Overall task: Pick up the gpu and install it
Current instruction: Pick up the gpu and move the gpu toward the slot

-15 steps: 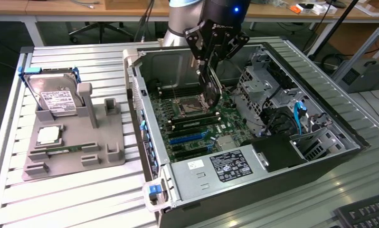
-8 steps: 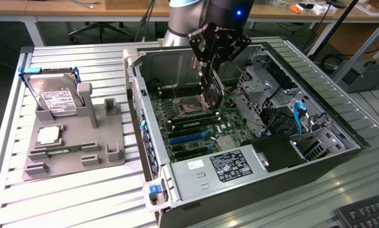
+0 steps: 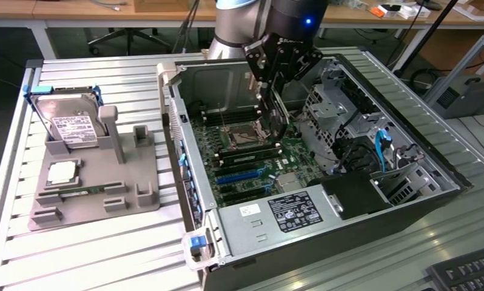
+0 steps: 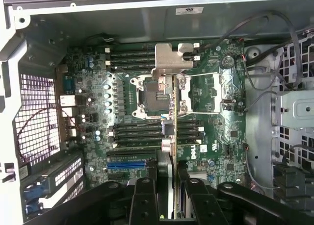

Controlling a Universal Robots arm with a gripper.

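While the gripper (image 3: 276, 77) hangs over the open computer case (image 3: 171, 91), its jaws stand narrow and clamped on the two flat faces of the gpu (image 3: 275, 115), which is off the grey holder (image 3: 96, 182) that stands outside the case with the hard drive (image 3: 72, 127). From the wrist view, the gpu (image 4: 172, 117) shows edge-on as a thin line running out from between the gripper (image 4: 170, 188), its silvery bracket (image 4: 169, 61) at the far end. It hangs inside the case, above the motherboard (image 3: 250, 163) and over the processor socket (image 4: 149, 95), touching nothing I can see. Picking up looks done, and I judge the step in hand to be carrying and lining up, since the card is not yet seated. The blue slot (image 4: 126, 163) lies lower on the board, off to one side of the card's line, toward the case wall with the grilled openings. Seating would call for the card's lower edge to sit straight over a slot and parallel to it, the bracket toward that wall, then a level push down without tilt.
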